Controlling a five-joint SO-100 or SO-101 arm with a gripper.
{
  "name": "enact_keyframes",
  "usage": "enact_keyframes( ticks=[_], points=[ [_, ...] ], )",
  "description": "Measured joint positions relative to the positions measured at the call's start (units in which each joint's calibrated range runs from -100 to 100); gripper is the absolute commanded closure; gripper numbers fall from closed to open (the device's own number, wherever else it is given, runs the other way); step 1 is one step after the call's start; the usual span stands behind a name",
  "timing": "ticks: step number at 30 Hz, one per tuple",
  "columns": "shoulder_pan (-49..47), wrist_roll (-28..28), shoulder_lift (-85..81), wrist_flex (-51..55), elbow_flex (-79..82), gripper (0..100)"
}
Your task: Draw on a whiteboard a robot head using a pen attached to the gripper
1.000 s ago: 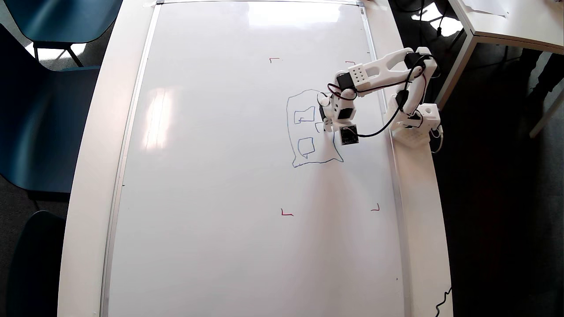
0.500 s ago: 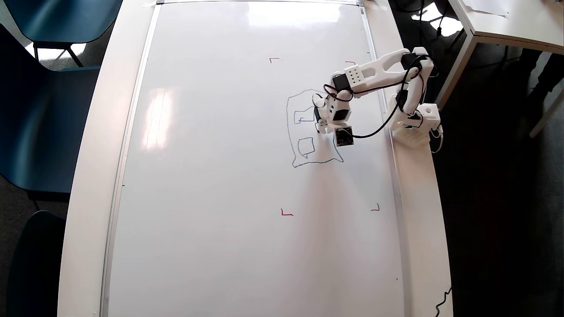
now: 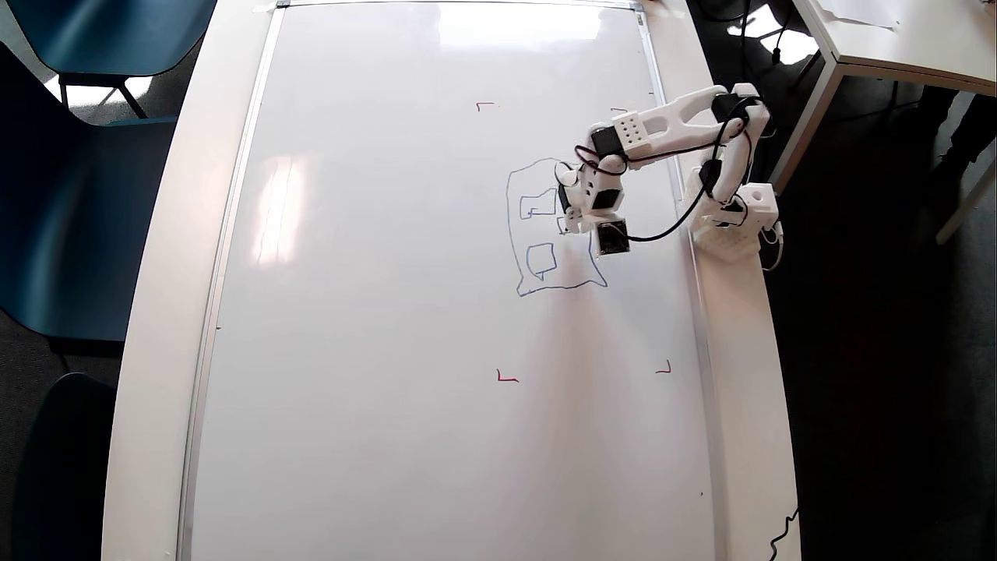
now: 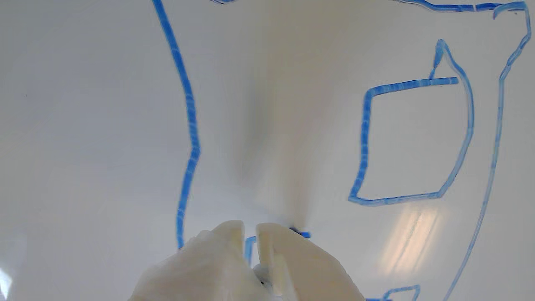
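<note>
Since a second ago the gripper [image 3: 567, 222] has shifted only slightly over the board, and the black square module [image 3: 613, 236] has gone with it.

From overhead: the glossy whiteboard [image 3: 389, 312] fills the table, thin silver frame around it, red corner marks [image 3: 506, 378] scattered on it. The robot head [image 3: 537, 234], a wobbly blue outline, roughly squarish with small boxes inside, sits at about two o'clock on the board. The white printed claw hangs over the drawing's right side, its arm reaching in from the perforated base block [image 3: 736, 226] at three o'clock, a black cable looping between them. The pen is not something I can pick out from here.

Wrist view now: two pale, matte plastic fingers [image 4: 217, 259] rise from six o'clock, a narrow slot between them, nearly together. Whether they clamp anything, I cannot tell. Just beyond the right finger, a small dark tip with blue, the pen [image 4: 297, 232], touches the shiny surface. A rounded blue square lies at two o'clock and a long wavering stroke runs down at ten o'clock.
</note>
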Motion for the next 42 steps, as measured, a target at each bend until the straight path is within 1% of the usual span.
enact_keyframes(
  ticks=[3, 11, 19, 42],
  points=[
    [-0.3, 0.0, -3.3, 0.0, -0.1, 98],
    [0.1, 0.5, -3.0, -0.4, -4.3, 98],
    [3.2, 0.7, 7.4, -0.3, -15.3, 98],
    [3.7, 0.8, 18.2, -0.5, -27.4, 98]
  ],
)
